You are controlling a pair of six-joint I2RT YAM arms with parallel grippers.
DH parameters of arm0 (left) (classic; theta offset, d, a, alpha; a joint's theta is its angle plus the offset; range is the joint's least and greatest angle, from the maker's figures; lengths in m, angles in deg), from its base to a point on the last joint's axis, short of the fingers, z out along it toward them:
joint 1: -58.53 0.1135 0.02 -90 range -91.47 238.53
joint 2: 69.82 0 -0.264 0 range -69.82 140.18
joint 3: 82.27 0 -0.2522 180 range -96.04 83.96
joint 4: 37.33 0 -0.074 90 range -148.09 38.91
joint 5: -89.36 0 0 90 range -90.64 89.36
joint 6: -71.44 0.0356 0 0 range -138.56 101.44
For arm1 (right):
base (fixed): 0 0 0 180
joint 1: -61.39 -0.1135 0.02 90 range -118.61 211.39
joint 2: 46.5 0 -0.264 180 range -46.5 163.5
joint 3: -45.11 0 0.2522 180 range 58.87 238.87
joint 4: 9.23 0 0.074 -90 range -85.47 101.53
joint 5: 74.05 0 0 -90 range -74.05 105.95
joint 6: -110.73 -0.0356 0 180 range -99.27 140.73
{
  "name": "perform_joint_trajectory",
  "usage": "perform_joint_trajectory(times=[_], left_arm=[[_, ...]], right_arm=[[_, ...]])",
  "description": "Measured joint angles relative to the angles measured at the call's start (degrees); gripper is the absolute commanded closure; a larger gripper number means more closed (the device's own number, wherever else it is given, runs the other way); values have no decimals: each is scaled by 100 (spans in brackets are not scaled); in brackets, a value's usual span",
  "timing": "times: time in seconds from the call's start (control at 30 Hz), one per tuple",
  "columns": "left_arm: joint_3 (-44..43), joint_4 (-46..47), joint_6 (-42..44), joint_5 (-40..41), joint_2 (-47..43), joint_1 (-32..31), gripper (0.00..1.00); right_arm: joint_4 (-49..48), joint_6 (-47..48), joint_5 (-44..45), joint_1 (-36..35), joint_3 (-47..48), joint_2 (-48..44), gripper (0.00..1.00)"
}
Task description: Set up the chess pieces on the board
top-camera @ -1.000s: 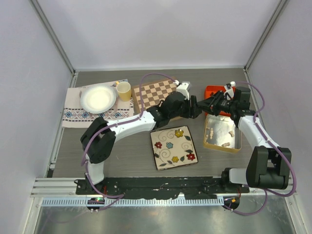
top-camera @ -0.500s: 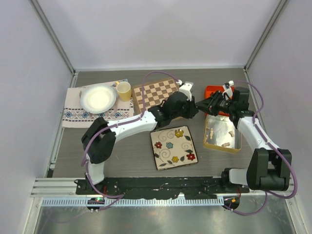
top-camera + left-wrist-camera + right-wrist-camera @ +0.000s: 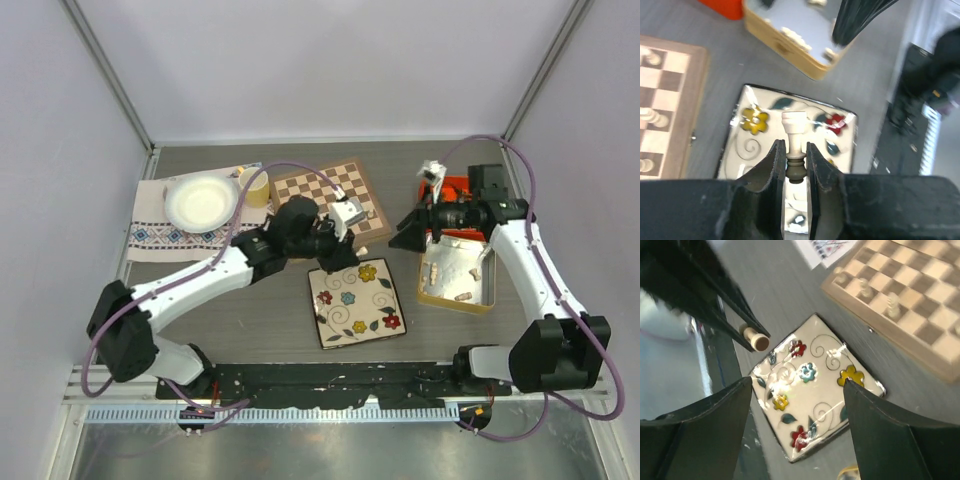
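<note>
The pale piece has passed to the left gripper, now closed on it just off the near edge of the board, while the right gripper, further right of the board, stands wide and empty; handing it back seems next.

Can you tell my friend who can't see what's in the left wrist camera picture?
Two dark fingers pinch a pale chess piece over a flowery square plate. The board, with a few pale pieces on it, sits at the left edge, and a tan box is at the top.
</note>
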Motion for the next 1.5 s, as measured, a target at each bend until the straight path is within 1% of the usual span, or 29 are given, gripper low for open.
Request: perform_joint_trajectory(times=[0.03, 0.13, 0.2, 0.3, 0.37, 0.43, 0.5, 0.6, 0.73, 0.87, 1.13, 1.2, 1.3, 1.33, 1.37, 1.43, 1.5], left_arm=[[59, -278, 212, -542, -256, 96, 99], [85, -905, 551, -1589, -647, 243, 100], [90, -1329, 638, -2181, -737, 245, 100], [254, -1624, 560, -2774, -734, 232, 100], [455, -1679, 431, -3016, -732, 229, 100], [623, -1668, 289, -3141, -734, 232, 100], [723, -1635, 160, -3191, -732, 234, 100], [767, -1517, -2, -3204, -734, 234, 100], [846, -1097, -262, -3202, -737, 234, 100], [1016, -824, -479, -3152, -741, 238, 100], [1130, -413, -769, -2935, -780, 245, 100], [1130, -356, -791, -2868, -780, 245, 100], [1130, -299, -813, -2747, -791, 245, 100], [1130, -291, -817, -2730, -791, 245, 100], [1132, -284, -835, -2712, -791, 247, 100], [1132, -280, -876, -2706, -815, 245, 98], [1152, -280, -890, -2658, -857, 245, 90]], right_arm=[[621, 997, -11, -227, 280, 66, 20], [2111, 3558, -24, -1056, 754, 284, 20], [2889, 4824, -26, -1397, 754, 422, 21], [3497, 5960, 28, -1648, 745, 651, 23], [3689, 6428, 28, -1869, 745, 776, 25], [3814, 6704, 11, -2118, 745, 852, 27], [3928, 6916, -52, -2389, 745, 914, 29], [3941, 6968, -153, -2651, 697, 925, 33], [3536, 6546, -232, -2828, 413, 918, 36], [3086, 6022, -315, -2885, 251, 901, 43], [2660, 5440, -542, -2914, 251, 857, 46], [2614, 5366, -597, -2914, 251, 857, 49], [2524, 5213, -669, -2914, 251, 857, 62], [2503, 5182, -675, -2914, 251, 857, 72], [2470, 5130, -671, -2914, 251, 857, 80], [2341, 5080, -651, -2911, 251, 857, 99], [2302, 4988, -634, -2916, 251, 857, 99]])
